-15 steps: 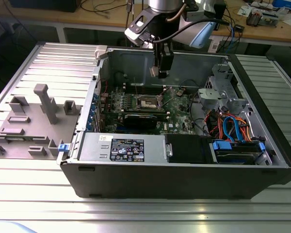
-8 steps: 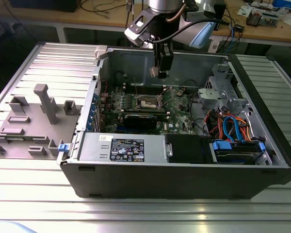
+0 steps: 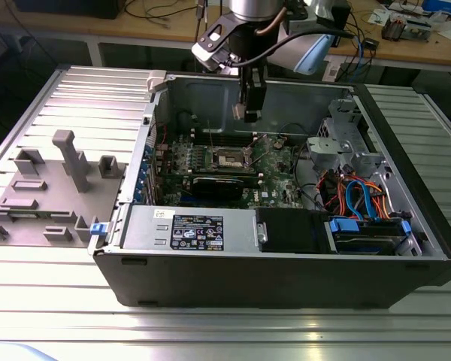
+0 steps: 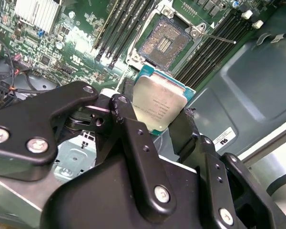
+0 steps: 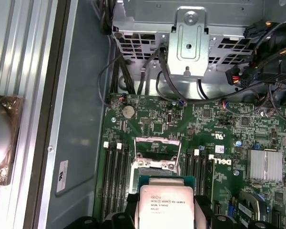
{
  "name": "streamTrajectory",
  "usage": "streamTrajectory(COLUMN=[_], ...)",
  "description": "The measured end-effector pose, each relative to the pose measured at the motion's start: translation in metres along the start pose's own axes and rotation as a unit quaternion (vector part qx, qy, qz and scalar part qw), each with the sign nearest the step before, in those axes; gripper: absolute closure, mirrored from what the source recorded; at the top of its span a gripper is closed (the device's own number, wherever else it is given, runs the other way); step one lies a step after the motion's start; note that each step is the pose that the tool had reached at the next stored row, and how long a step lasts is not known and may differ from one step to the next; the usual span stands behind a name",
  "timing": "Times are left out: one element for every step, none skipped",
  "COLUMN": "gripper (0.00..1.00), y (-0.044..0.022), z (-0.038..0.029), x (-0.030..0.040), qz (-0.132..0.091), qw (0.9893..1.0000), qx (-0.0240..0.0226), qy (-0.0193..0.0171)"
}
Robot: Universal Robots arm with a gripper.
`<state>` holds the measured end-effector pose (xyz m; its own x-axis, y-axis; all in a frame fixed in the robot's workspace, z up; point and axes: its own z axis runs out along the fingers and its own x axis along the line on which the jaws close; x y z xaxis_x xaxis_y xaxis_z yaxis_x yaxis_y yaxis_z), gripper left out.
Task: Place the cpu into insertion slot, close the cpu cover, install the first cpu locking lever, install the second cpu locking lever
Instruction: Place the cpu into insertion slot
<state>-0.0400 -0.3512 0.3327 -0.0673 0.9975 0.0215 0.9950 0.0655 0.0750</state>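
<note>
A ribbed metal table (image 3: 52, 308) carries an open computer case (image 3: 286, 278). In the exterior view the gripper (image 3: 250, 114) hangs above the insertion slot (image 3: 231, 159), well apart from it. In the second wrist view its black fingers (image 4: 128, 124) are clamped on the edges of the cpu (image 4: 158, 106), which has a matte silver top and a green rim. In the first wrist view the cpu cover (image 5: 155, 147), a thin grey frame, seems to stand open. Placing is in hand; it calls for squaring the cpu level over the slot.
</note>
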Motion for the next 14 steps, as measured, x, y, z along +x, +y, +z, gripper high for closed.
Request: streamTrajectory(gripper=[0.46, 0.46, 0.46, 0.46, 0.46, 0.46, 0.46, 0.46, 0.46, 0.46, 0.46, 0.46, 0.46, 0.46], y=[0.0000, 0.0000, 0.0000, 0.0000, 0.0000, 0.0000, 0.0000, -0.0001, -0.0002, -0.0003, -0.0004, -0.0005, -0.0006, -0.0007], z=[0.0001, 0.0002, 0.0002, 0.0002, 0.0002, 0.0002, 0.0003, 0.0007, 0.0014, 0.0021, 0.0044, 0.0059, 0.0072, 0.0091], x=[0.0000, 0.0000, 0.0000, 0.0000, 0.0000, 0.0000, 0.0000, 0.0000, 0.0000, 0.0001, 0.0003, 0.0003, 0.0003, 0.0006], qz=[0.004, 0.004, 0.004, 0.004, 0.004, 0.004, 0.004, 0.004, 0.006, 0.008, 0.014, 0.018, 0.022, 0.029], qw=[1.0000, 1.0000, 1.0000, 1.0000, 1.0000, 1.0000, 1.0000, 1.0000, 1.0000, 1.0000, 0.9999, 0.9998, 0.9997, 0.9996], qx=[0.0000, -0.0001, -0.0001, -0.0001, -0.0001, -0.0001, -0.0001, -0.0002, -0.0003, -0.0003, -0.0003, -0.0002, -0.0001, 0.0006], qy=[-0.0003, -0.0003, -0.0003, -0.0003, -0.0003, -0.0003, -0.0002, -0.0001, -0.0002, -0.0005, -0.0011, -0.0015, -0.0018, -0.0024])
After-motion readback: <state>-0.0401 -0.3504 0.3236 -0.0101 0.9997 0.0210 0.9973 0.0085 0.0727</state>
